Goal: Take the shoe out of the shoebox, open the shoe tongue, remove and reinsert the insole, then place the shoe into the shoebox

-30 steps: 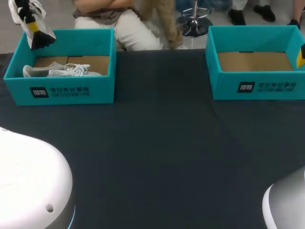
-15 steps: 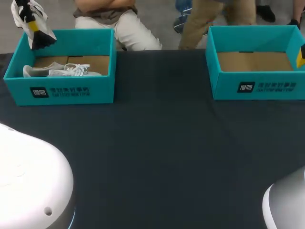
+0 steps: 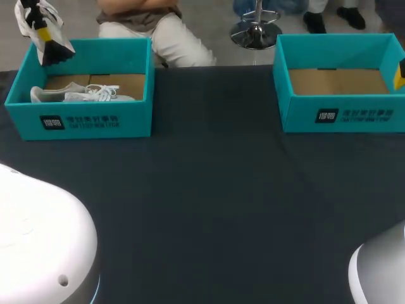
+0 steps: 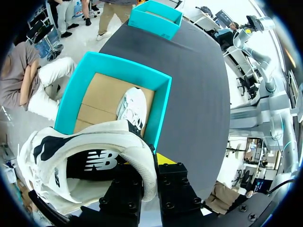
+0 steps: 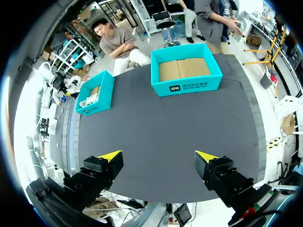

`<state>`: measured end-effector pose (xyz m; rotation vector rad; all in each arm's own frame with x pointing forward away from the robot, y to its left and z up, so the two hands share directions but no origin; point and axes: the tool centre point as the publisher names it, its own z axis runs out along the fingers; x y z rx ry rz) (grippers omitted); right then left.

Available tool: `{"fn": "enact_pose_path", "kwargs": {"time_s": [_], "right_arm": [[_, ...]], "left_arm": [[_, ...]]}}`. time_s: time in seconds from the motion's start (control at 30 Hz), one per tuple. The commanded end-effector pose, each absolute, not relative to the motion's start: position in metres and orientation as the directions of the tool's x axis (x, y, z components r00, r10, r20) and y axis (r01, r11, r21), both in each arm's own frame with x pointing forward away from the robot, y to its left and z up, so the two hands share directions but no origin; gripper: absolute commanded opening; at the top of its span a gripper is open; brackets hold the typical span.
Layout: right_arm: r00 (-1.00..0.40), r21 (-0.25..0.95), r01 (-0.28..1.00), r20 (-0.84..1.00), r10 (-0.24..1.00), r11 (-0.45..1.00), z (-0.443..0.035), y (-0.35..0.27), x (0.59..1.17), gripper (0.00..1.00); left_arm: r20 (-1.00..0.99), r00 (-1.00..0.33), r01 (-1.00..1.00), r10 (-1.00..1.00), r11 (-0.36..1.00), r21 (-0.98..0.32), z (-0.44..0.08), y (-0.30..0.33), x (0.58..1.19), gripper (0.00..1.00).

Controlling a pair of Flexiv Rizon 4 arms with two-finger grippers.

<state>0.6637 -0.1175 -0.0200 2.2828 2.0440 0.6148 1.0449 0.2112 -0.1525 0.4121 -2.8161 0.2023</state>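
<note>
White shoe pinched in left jaws above shoebox; right jaws wide apart

Held shoe is covering L gripper tips. R gripper is getting cut off at head view's edge. Box wall is hiding bottom of 2nd shoe.

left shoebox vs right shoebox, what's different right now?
The left shoebox has a white shoe lying on its cardboard floor; the right shoebox shows only bare cardboard. The left gripper holds a second shoe above the left shoebox's far corner, while the right gripper is open and holds nothing. Both are teal, lidless, alike in shape, and sit along the table's far edge.
</note>
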Motion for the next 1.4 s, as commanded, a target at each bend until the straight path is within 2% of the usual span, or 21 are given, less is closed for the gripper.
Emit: {"fn": "enact_pose_path", "kwargs": {"time_s": [0.03, 0.2, 0.4, 0.53, 0.7, 0.9, 1.03, 1.07, 1.17, 1.27, 1.4], "right_arm": [[0.069, 0.263, 0.954, 0.275, 0.959, -0.144, -0.018, -0.117, 0.666, 1.00], [0.069, 0.263, 0.954, 0.275, 0.959, -0.144, -0.018, -0.117, 0.666, 1.00], [0.069, 0.263, 0.954, 0.275, 0.959, -0.144, -0.018, -0.117, 0.666, 1.00], [0.069, 0.263, 0.954, 0.275, 0.959, -0.144, -0.018, -0.117, 0.666, 1.00], [0.069, 0.263, 0.954, 0.275, 0.959, -0.144, -0.018, -0.117, 0.666, 1.00], [0.069, 0.263, 0.954, 0.275, 0.959, -0.144, -0.018, -0.117, 0.666, 1.00], [0.069, 0.263, 0.954, 0.275, 0.959, -0.144, -0.018, -0.117, 0.666, 1.00], [0.069, 0.263, 0.954, 0.275, 0.959, -0.144, -0.018, -0.117, 0.666, 1.00], [0.069, 0.263, 0.954, 0.275, 0.959, -0.144, -0.018, -0.117, 0.666, 1.00], [0.069, 0.263, 0.954, 0.275, 0.959, -0.144, -0.018, -0.117, 0.666, 1.00], [0.069, 0.263, 0.954, 0.275, 0.959, -0.144, -0.018, -0.117, 0.666, 1.00]], "left_arm": [[0.301, -0.918, -0.298, -0.258, 0.950, -0.094, -0.150, 0.212, 1.046, 0.00], [0.293, -0.926, -0.264, -0.239, 0.963, -0.049, -0.158, 0.226, 1.063, 0.00], [0.279, -0.958, -0.082, -0.069, 0.996, -0.035, -0.159, 0.230, 1.070, 0.00], [0.306, -0.946, 0.083, 0.110, 0.991, -0.102, -0.160, 0.233, 1.077, 0.00], [0.271, -0.924, 0.261, 0.270, 0.963, -0.068, -0.162, 0.244, 1.087, 0.00], [0.217, -0.783, 0.590, 0.583, 0.807, -0.038, -0.161, 0.262, 1.091, 0.00], [0.243, -0.589, 0.791, 0.770, 0.612, -0.023, -0.161, 0.275, 1.097, 0.00], [0.240, -0.556, 0.821, 0.796, 0.571, 0.007, -0.162, 0.278, 1.098, 0.00], [0.278, -0.396, 0.911, 0.875, 0.413, -0.001, -0.164, 0.285, 1.099, 0.00], [0.296, -0.293, 0.951, 0.909, 0.310, -0.009, -0.166, 0.289, 1.099, 0.00], [0.296, -0.293, 0.951, 0.909, 0.310, -0.009, -0.166, 0.289, 1.099, 0.00]]}}
